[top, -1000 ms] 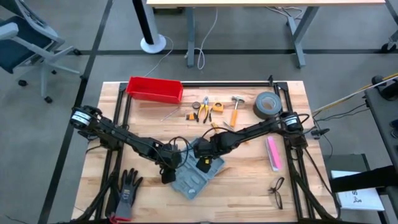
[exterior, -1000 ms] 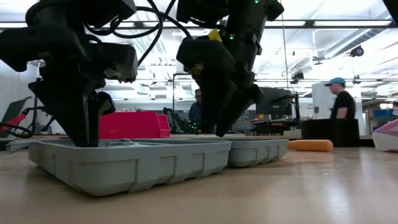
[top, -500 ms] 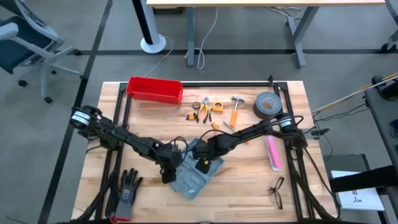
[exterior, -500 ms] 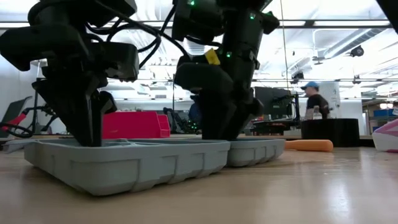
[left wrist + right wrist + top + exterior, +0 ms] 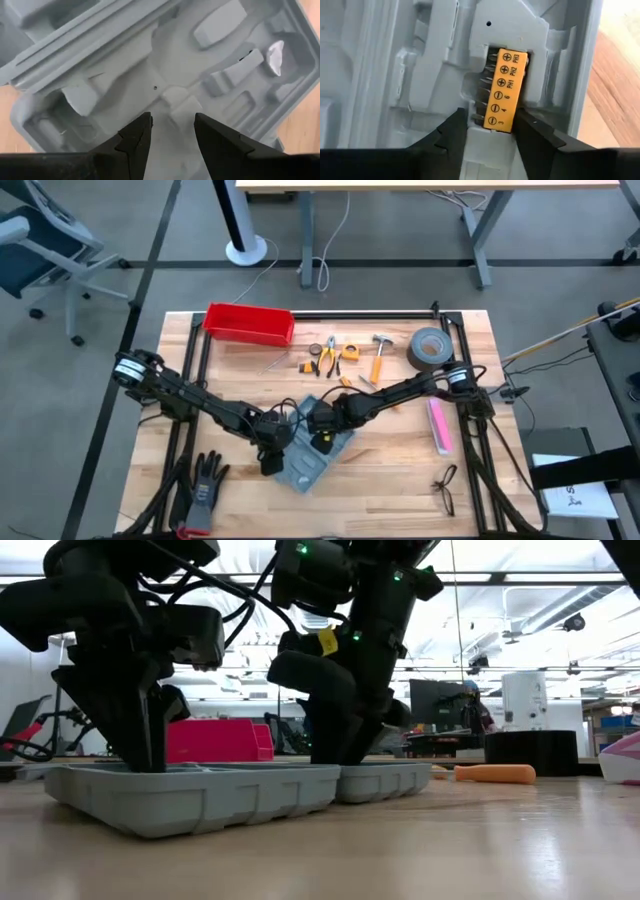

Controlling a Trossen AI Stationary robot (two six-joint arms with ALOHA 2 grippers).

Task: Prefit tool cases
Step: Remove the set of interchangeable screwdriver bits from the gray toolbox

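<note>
grey moulded plastic tool case lies open and flat near the middle of the light wooden slatted table, a little toward the front edge, its two halves spread side by side with the slotted interior facing up.

left gripper is down inside one half of the case. its two dark fingers stand apart over a raised rib of the moulding, with nothing clamped between them. in the low view the fingers reach down to the tray floor.

right gripper is down in the other half. its fingers straddle the end of a yellow plastic bit holder printed with ph and slot sizes, which sits in its recess with the metal bits showing along one side. fingers close beside the holder; can't tell whether they press on it.

further back on the table: red rectangular plastic bin, roll of grey duct tape, orange-handled hammer. black work glove near the front left corner.
</note>
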